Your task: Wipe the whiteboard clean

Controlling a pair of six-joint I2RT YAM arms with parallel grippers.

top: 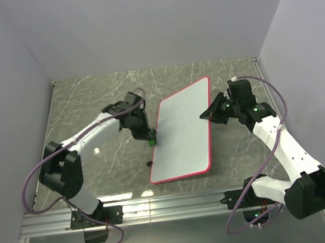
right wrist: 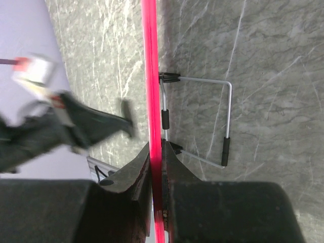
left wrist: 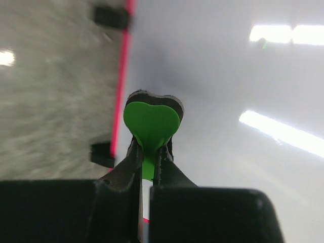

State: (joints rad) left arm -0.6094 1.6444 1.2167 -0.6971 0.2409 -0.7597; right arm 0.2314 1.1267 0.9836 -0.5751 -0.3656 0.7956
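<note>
**Two thin pinches, one wide board: where the wiping could be slipping**

The large flat white rectangular whiteboard (top: pixel 182 134) with its thin red-pink rim is propped at a tilt in the centre of the overhead view, its right edge well above the grey marbled table (top: pixel 89 101). No marker strokes are showing on it in any view.

The left gripper (top: pixel 150 139) is pinching the small green bow-tie-shaped eraser (left wrist: pixel 151 121) by its narrow waist, with the pad sitting right at the board's left rim. From there a stroke drifting left is likely to be running off the rim. A hard press could be twisting the eraser round in so slim a hold.

At the right of the overhead view, the right gripper (top: pixel 208 114) is clamping only the board's red rim, jaws pressed together on it. That narrow bite is probably giving little resistance to turning, so sideways wiping force could be swinging the board or pulling the rim free. The bent silver wire stand (right wrist: pixel 229 116) with black sleeves, seen behind the board in the right wrist view, may be folding or skidding under the same load
</note>
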